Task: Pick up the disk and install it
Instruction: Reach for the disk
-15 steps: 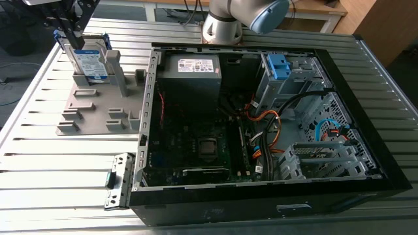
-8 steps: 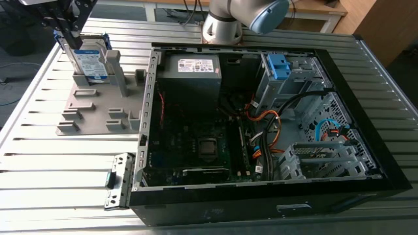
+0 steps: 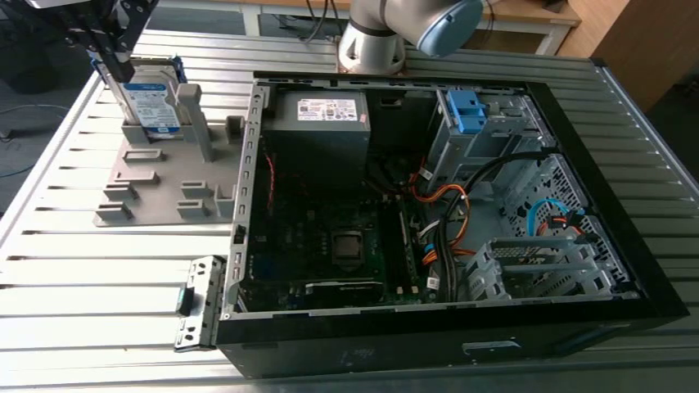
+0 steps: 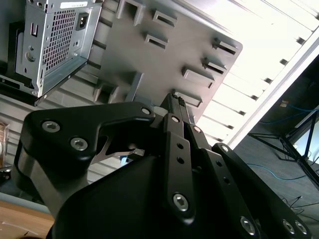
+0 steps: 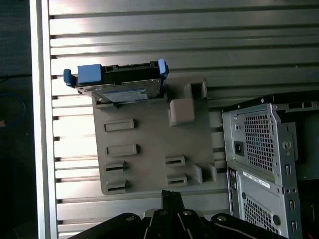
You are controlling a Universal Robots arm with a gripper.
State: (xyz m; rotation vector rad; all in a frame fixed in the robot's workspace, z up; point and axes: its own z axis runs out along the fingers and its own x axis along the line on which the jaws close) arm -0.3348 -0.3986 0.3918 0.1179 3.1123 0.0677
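Note:
The disk [image 3: 150, 97] is a silver drive with a white-and-blue label and a blue carrier frame. It stands upright on its edge in a slot at the far end of the grey holder plate [image 3: 153, 192], at the exterior view's upper left. In the first wrist view the disk [image 5: 118, 83] is seen edge-on from above. My gripper [image 3: 114, 67] hangs just above and beside the disk's top edge. Its dark fingers meet at one tip in both wrist views [image 5: 172, 195] [image 4: 177, 99], shut on nothing and apart from the disk.
An open black computer case [image 3: 611, 246] lies on the slatted metal table [image 3: 65, 270]. In it are a grey power supply [image 3: 317, 123] and a drive bay holding a blue bracket [image 3: 464, 110]. The arm's base [image 3: 377, 37] stands behind the case.

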